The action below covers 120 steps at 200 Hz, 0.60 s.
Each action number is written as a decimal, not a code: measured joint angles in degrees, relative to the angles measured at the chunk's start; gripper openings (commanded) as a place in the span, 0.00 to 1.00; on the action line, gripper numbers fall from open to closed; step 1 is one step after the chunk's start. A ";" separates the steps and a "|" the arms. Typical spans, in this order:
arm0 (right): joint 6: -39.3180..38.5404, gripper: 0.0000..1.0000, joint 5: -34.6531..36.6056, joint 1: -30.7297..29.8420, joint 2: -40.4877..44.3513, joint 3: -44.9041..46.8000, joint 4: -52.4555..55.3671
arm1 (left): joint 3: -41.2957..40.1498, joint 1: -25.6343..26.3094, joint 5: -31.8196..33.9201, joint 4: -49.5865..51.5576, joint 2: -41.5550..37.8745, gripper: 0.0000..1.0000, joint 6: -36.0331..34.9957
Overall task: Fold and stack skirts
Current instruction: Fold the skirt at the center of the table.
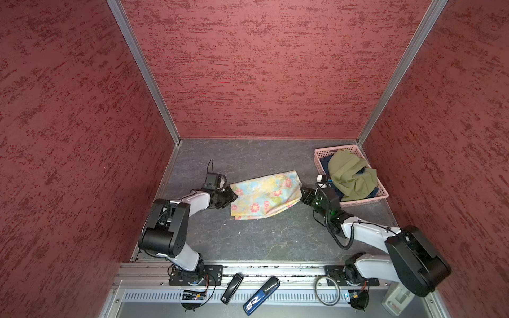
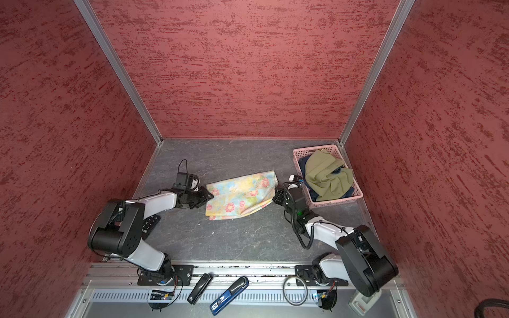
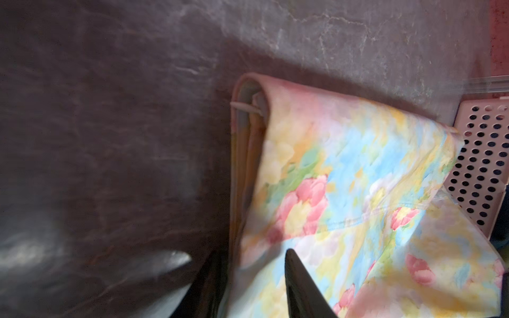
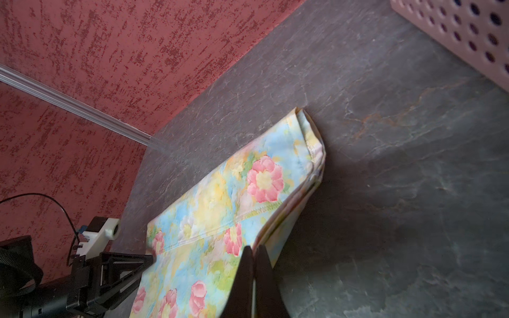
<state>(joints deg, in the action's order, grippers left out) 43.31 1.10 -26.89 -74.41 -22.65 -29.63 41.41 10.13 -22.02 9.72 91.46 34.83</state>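
Note:
The floral skirt lies folded on the dark table in both top views. My left gripper is at its left edge. The jaws stand a little apart with the cloth edge between them, and the blur hides whether they pinch it. My right gripper is shut on the skirt's right edge. The olive-green skirt is heaped in the pink basket, over the dark-blue denim skirt, which is mostly hidden.
The basket stands in the back right corner, close behind my right wrist. Red walls close in three sides. On the front rail lie a black stapler, a blue tool and a cable ring.

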 measured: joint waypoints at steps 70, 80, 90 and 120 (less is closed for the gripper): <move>-11.26 0.00 -7.48 0.11 -3.17 -10.08 7.45 | 1.84 1.46 -0.37 -1.03 3.06 0.12 -1.95; -12.61 0.00 -9.14 0.11 -3.43 -11.82 8.59 | 1.84 1.46 -0.39 -1.29 3.17 0.12 -1.92; -13.77 0.00 -11.04 0.07 -3.87 -13.49 9.38 | 1.84 1.57 -0.39 -1.62 3.21 0.09 -1.88; -17.22 0.00 -14.69 -1.73 -6.01 -18.49 12.61 | 1.86 2.29 -0.42 -3.34 3.93 0.07 -1.44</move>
<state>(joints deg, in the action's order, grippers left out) 26.09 -13.58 -28.62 -80.42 -41.15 -17.02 43.27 12.43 -22.44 6.37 95.39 33.39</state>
